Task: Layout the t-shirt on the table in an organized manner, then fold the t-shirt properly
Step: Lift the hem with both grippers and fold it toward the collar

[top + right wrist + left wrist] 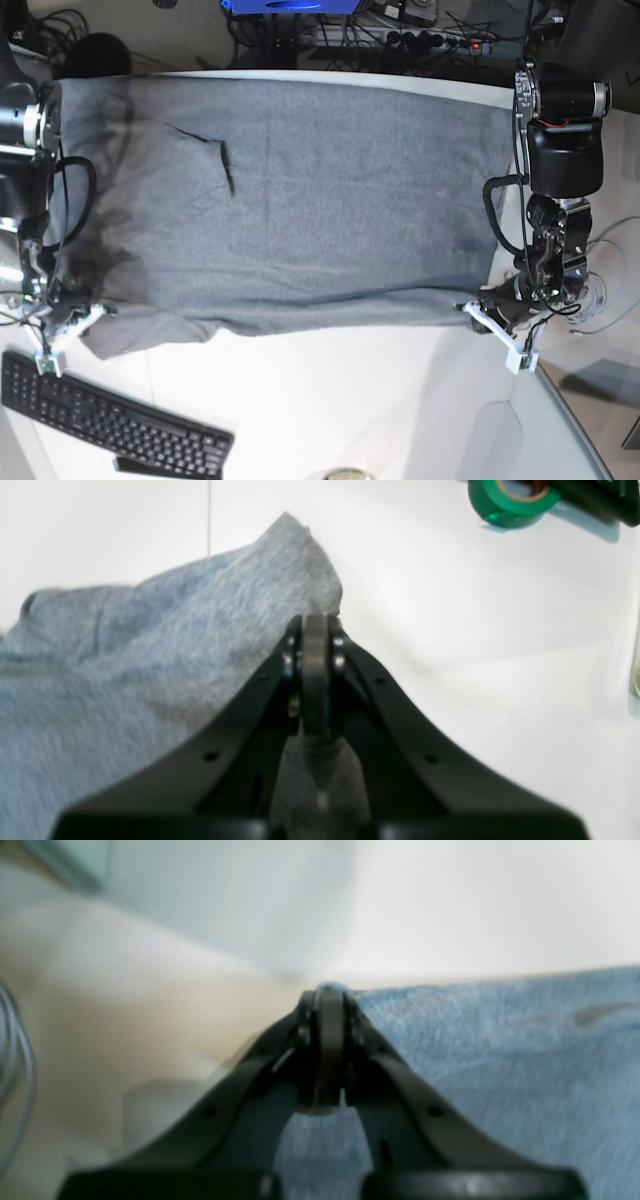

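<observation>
The heather-grey t-shirt (300, 190) lies spread wide between my two arms, on the white table (350, 400). Its near edge is held slightly up. My left gripper (475, 310) is shut on the shirt's lower corner at the right of the base view. In the left wrist view its closed tips (327, 990) pinch the cloth edge (500, 1050). My right gripper (88, 315) is shut on the opposite corner at the left. In the right wrist view the closed tips (315, 622) hold a fold of the grey cloth (150, 655) over the table (475, 630).
A black keyboard (110, 425) lies at the table's front left, just below my right gripper. A green tape roll (510, 500) sits on the table at the top right of the right wrist view. Cables and a power strip (400, 35) lie behind the table.
</observation>
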